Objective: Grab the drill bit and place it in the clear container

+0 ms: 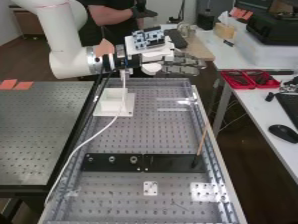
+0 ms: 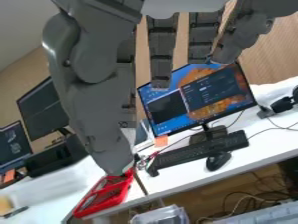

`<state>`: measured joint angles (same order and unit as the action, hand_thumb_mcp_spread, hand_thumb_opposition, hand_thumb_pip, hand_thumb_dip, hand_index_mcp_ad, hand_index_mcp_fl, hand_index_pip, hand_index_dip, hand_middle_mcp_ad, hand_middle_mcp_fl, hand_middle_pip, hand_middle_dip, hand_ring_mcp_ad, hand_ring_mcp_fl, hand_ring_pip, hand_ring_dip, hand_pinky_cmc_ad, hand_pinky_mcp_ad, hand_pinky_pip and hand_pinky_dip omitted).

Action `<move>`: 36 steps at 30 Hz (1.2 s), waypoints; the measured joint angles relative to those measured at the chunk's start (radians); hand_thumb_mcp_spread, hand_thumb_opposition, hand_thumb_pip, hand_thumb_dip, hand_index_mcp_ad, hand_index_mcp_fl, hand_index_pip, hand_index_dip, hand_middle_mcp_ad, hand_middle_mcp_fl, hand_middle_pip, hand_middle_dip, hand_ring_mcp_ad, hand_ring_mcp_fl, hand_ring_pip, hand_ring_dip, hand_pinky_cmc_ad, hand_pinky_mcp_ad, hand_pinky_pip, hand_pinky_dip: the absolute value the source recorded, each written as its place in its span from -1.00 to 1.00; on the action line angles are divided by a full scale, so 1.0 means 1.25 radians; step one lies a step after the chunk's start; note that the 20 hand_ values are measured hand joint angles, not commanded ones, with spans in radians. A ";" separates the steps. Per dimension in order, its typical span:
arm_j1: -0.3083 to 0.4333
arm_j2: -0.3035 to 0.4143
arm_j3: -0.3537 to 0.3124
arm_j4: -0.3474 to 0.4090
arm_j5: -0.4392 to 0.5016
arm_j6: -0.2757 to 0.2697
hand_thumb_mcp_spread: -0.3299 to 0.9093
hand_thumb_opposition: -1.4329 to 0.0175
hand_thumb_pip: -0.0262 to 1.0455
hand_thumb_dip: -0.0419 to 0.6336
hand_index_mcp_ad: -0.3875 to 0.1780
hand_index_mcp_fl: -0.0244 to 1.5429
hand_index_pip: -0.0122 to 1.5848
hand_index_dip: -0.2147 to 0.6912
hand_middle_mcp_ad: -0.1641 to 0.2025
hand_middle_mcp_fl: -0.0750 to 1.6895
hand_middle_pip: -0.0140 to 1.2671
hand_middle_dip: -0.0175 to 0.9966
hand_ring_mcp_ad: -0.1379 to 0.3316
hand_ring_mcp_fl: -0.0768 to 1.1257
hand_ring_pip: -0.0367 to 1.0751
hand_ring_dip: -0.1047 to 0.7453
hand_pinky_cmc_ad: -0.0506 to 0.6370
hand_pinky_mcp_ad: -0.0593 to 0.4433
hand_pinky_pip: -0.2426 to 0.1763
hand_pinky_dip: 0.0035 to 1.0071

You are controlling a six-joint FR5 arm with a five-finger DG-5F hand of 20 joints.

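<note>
I'm seeing the hand (image 1: 179, 64) straight-fingered and seemingly empty over the bench's (image 1: 153, 135) far end, and, not making out the bit, I'm wanting it located before pinching squarely, the container (image 2: 159, 216) sitting far right.

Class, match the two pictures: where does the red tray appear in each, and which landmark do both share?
High view: the red tray sits in the upper right part, on the white table.
Wrist view: the red tray is near the white table's edge, with the hand in front of one corner.
Shared landmark: the black mouse, beside the keyboard.
</note>
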<state>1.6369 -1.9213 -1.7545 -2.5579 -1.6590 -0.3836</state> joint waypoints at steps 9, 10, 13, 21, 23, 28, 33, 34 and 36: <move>0.015 -0.018 -0.002 -0.014 -0.003 0.009 0.63 -0.38 -0.15 -0.08 -0.11 0.03 0.46 -0.17 0.27 -0.58 -0.75 -0.62 0.33 -0.80 -0.76 -0.74 0.06 -0.11 -0.28 -0.65; 0.018 -0.021 -0.002 -0.016 -0.002 0.010 0.63 -0.38 -0.15 -0.08 -0.11 0.03 0.46 -0.17 0.25 -0.58 -0.75 -0.62 0.33 -0.80 -0.76 -0.74 0.07 -0.11 -0.28 -0.65; 0.021 -0.027 -0.002 -0.019 -0.003 0.013 0.63 -0.38 -0.15 -0.08 -0.11 0.03 0.46 -0.17 0.27 -0.58 -0.75 -0.62 0.33 -0.79 -0.76 -0.74 0.06 -0.11 -0.28 -0.65; 0.032 -0.050 0.002 -0.033 -0.008 0.018 0.63 -0.38 -0.15 -0.08 -0.12 0.03 0.46 -0.18 0.27 -0.58 -0.75 -0.62 0.33 -0.79 -0.76 -0.74 0.03 -0.11 -0.28 -0.65; 0.034 -0.056 0.005 -0.038 -0.011 0.017 0.63 -0.38 -0.15 -0.08 -0.12 0.03 0.46 -0.17 0.27 -0.58 -0.75 -0.62 0.33 -0.79 -0.76 -0.74 0.03 -0.11 -0.28 -0.65; 0.039 -0.078 0.016 -0.052 -0.013 0.014 0.63 -0.38 -0.15 -0.08 -0.11 0.03 0.46 -0.17 0.27 -0.58 -0.75 -0.62 0.33 -0.79 -0.76 -0.74 0.03 -0.11 -0.28 -0.65; 0.041 -0.096 0.024 -0.055 -0.016 0.017 0.63 -0.38 -0.15 -0.08 -0.11 0.03 0.46 -0.18 0.27 -0.58 -0.75 -0.62 0.33 -0.80 -0.76 -0.74 0.03 -0.11 -0.28 -0.65; 0.042 -0.100 0.025 -0.056 -0.017 0.018 0.63 -0.38 -0.15 -0.08 -0.11 0.03 0.46 -0.17 0.27 -0.58 -0.75 -0.62 0.33 -0.80 -0.76 -0.74 0.03 -0.11 -0.28 -0.65; 0.044 -0.107 0.028 -0.060 -0.019 0.019 0.63 -0.38 -0.15 -0.08 -0.12 0.03 0.46 -0.17 0.27 -0.58 -0.75 -0.62 0.33 -0.79 -0.76 -0.74 0.03 -0.11 -0.28 -0.65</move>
<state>1.6923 -2.0554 -1.7191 -2.6329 -1.6825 -0.3600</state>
